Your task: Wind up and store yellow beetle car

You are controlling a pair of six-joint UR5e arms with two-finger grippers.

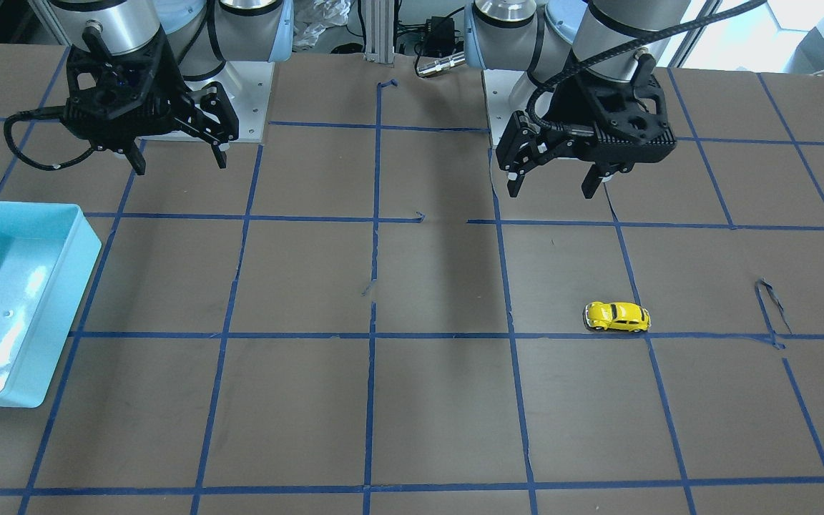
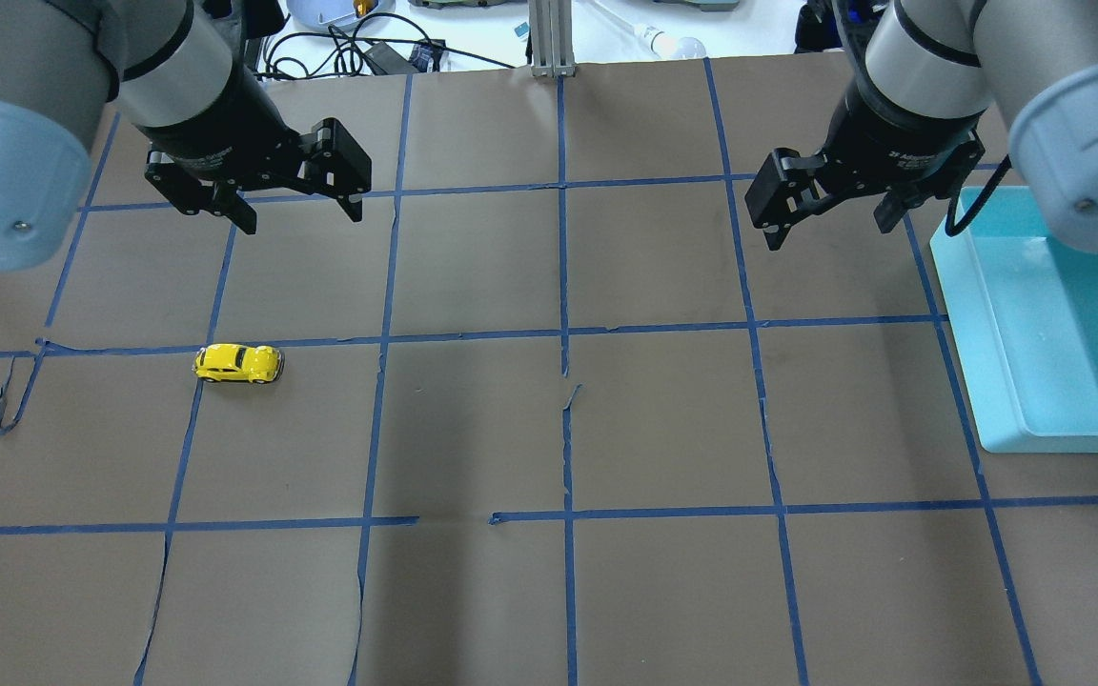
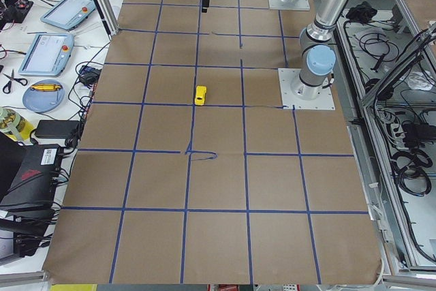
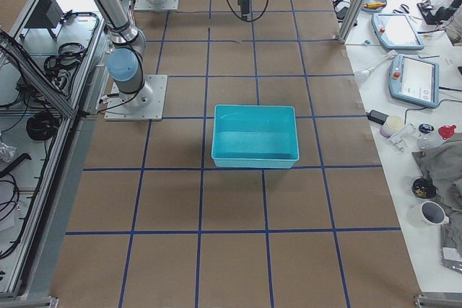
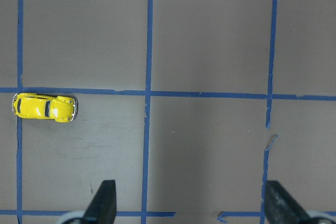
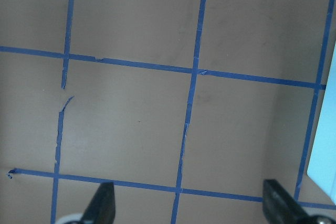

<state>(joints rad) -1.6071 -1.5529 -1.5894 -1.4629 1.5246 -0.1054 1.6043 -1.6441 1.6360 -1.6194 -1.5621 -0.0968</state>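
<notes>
The yellow beetle car (image 1: 616, 317) stands on its wheels on the brown paper, on the robot's left half of the table (image 2: 237, 363). It also shows in the exterior left view (image 3: 200, 95) and at the left of the left wrist view (image 5: 45, 107). My left gripper (image 2: 301, 217) is open and empty, and hovers above the table, apart from the car, nearer to my base than it (image 1: 551, 192) (image 5: 191, 203). My right gripper (image 2: 827, 229) is open and empty, and hovers beside the bin (image 1: 179, 164) (image 6: 191, 203).
A light-blue open bin (image 2: 964, 314) sits on the table on the robot's right (image 1: 86, 243) (image 4: 254, 156). Blue tape lines form a grid on the paper, with a loose tape flap (image 1: 769, 307) near the car. Tablets and cables lie beyond the table's ends.
</notes>
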